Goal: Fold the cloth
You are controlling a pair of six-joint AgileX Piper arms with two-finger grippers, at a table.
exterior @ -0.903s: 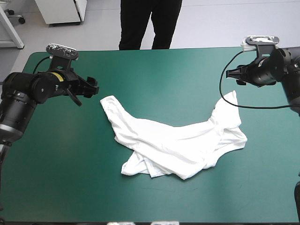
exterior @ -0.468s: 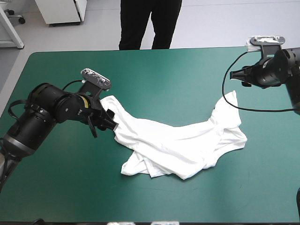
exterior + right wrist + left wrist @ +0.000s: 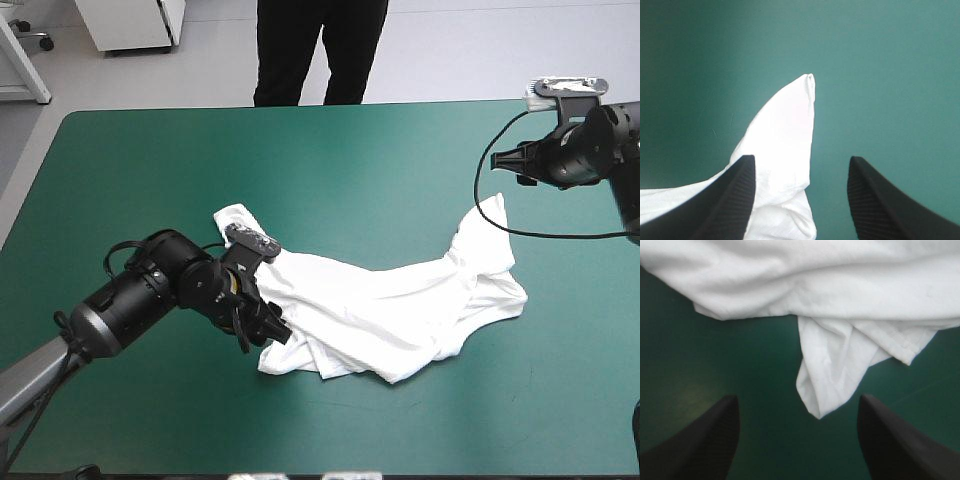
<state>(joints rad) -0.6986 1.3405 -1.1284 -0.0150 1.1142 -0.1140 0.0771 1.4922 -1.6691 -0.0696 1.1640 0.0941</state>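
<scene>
Left wrist view: crumpled white T-shirt (image 3: 840, 290) — soft pointed fold — ahead of spread left hand (image 3: 797, 398); right hand (image 3: 801, 159) spread too.

Table (image 3: 330, 135): one, under a teal-green cover (image 3: 130, 430). Cover lay flat and smooth, plain in colour, filling most of the high view. Far left corner was rounded.

The left arm (image 3: 140, 295) stretches low and forward toward the middle, the left gripper (image 3: 272, 328) angled down, its fingers (image 3: 715, 435) standing wide apart. The right arm (image 3: 605, 150) sits far to the right, seemingly raised, the right gripper (image 3: 505, 158) pointing inward, its fingers (image 3: 730, 200) also apart.
</scene>
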